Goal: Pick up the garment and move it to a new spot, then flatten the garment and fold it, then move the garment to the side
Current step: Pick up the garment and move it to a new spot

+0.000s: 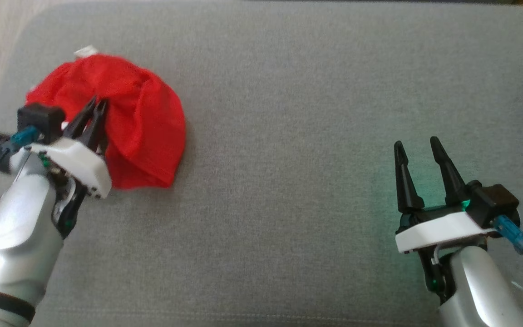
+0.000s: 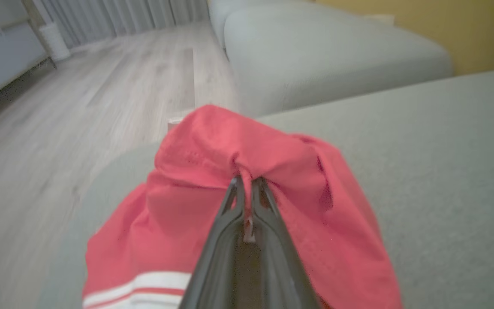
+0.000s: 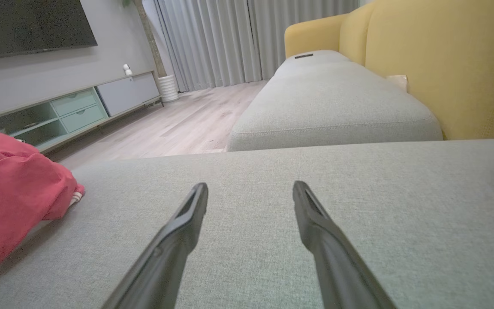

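Barely begun: the left gripper point(image 1: 98, 101) pinches a fold of the crumpled red garment point(image 1: 148, 122) at the grey cushion's point(image 1: 288, 81) left end. The right gripper point(image 1: 418, 146) hovers wide open and empty over the cushion's right part. Moving, flattening and folding are not yet done.

- The red garment point(image 1: 143, 122) sits bunched in a rumpled mound near the left end of the grey cushion point(image 1: 288, 136).
- White stripes point(image 2: 144, 285) run along one edge.
- A ridge of cloth at its top is pinched up, the left gripper point(image 1: 97, 103) clamped on it.
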{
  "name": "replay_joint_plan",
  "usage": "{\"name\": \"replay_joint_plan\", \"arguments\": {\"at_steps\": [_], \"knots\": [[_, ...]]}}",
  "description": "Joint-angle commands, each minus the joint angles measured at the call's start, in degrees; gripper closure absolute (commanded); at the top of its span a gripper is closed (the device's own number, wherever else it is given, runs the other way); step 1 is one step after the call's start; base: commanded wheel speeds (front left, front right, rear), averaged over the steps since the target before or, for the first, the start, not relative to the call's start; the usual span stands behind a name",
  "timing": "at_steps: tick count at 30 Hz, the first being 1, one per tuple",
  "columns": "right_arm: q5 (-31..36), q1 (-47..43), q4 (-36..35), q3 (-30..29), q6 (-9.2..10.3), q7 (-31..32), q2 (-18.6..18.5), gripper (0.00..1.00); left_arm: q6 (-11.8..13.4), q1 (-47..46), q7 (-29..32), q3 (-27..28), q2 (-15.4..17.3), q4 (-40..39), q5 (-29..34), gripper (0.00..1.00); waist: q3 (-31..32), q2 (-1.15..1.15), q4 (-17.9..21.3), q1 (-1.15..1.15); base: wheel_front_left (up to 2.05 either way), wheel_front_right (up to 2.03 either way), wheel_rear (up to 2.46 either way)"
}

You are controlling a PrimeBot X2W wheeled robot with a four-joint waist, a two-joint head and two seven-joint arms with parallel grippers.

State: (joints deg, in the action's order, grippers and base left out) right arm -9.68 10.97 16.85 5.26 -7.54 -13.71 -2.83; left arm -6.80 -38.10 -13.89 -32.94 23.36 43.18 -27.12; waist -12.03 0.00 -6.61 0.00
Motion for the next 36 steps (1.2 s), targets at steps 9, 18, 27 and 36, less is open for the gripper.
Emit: {"name": "replay_joint_plan", "arguments": {"at_steps": [9, 18, 27, 36], "knots": [[-2.9, -0.3, -0.5, 2.6, 0.05, -1.1, -0.1, 0.00, 2.7, 2.2, -1.1, 5.4, 4.4, -20.4, 4.5, 1.00, 4.5, 0.00, 2.6, 0.00, 0.00, 0.00, 0.00], [-4.0, 0.8, -0.8, 3.5, 0.05, -1.2, -0.1, 0.00, 4.0, 2.0, 1.9, 2.7, 1.0, -28.0, 5.0, 1.00, 3.5, 0.00, 8.5, 0.00, 0.00, 0.00, 0.00], [-5.6, 3.0, -2.0, 5.5, 0.05, -1.3, -0.1, 0.00, 7.0, -4.5, 3.1, -0.2, -9.2, -24.6, 5.3, 1.00, 0.5, 0.00, 16.0, 0.00, 0.00, 0.00, 0.00], [-6.8, 3.6, -2.4, 6.7, 0.05, -1.3, -0.1, 0.00, 7.5, -9.8, 1.7, -1.3, -16.4, -12.5, 4.2, 0.00, -0.5, 0.00, 19.3, 0.00, 0.00, 0.00, 0.00]]}}
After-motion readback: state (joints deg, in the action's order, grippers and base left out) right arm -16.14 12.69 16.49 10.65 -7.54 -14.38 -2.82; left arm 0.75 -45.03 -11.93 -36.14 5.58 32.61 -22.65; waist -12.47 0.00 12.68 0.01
